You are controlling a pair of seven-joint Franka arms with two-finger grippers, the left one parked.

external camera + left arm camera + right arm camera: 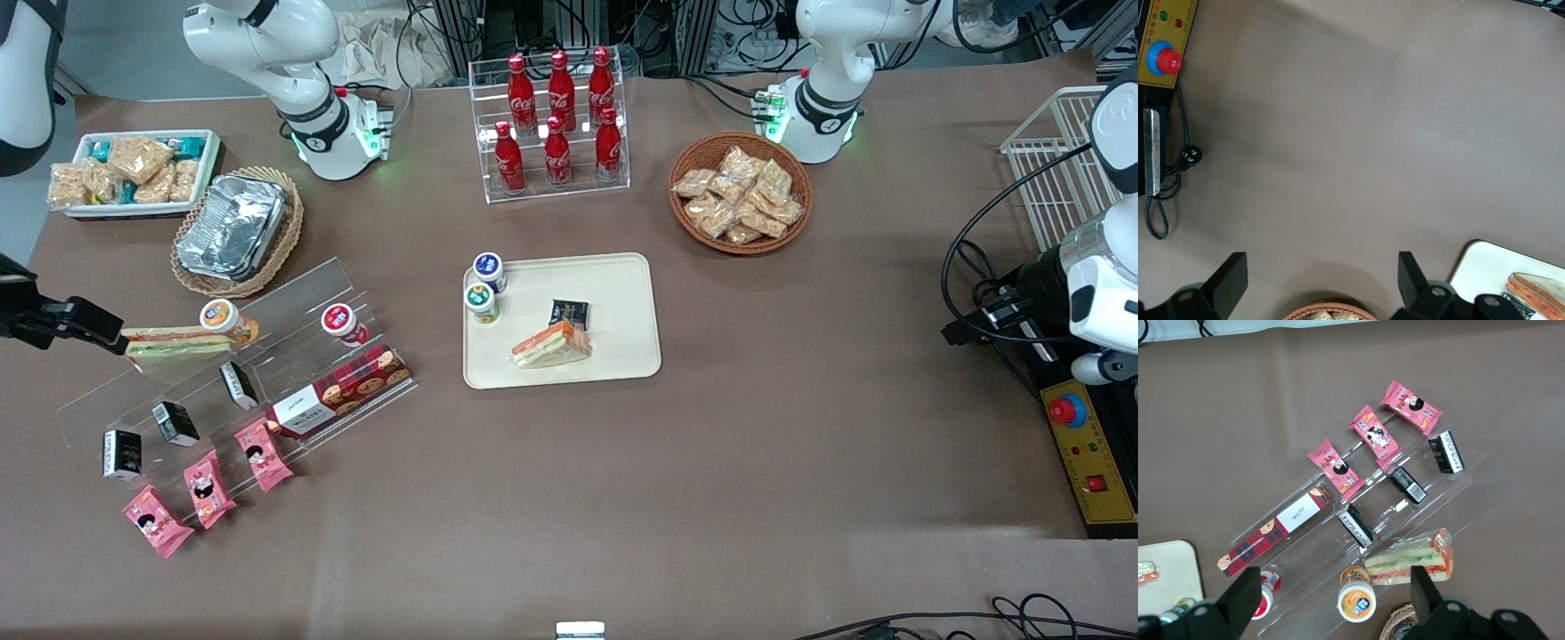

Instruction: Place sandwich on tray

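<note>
The sandwich (pixel 551 345), a clear-wrapped wedge with a thick orange layer, lies on the cream-beige tray (pixel 622 293) at the table's middle, beside a small black packet (pixel 568 312). Both also show in the left wrist view, the sandwich (pixel 1538 293) on the tray (pixel 1485 267). My gripper (pixel 98 324) is far off at the working arm's end of the table, above the acrylic shelf. In the right wrist view the gripper (pixel 1335 587) is open and empty, its fingers wide apart over an orange-lidded cup (pixel 1357 599), with a flatter pale-bread sandwich (pixel 1411 561) beside one finger.
Two small cups (pixel 484 289) stand on the tray's edge. The acrylic shelf (pixel 293 302) holds cups, a red plaid box (pixel 342 391), black packs and pink packets. A foil container in a basket (pixel 233 227), a snack bin (pixel 133 169), a cola rack (pixel 556 124) and a snack basket (pixel 740 193) stand farther back.
</note>
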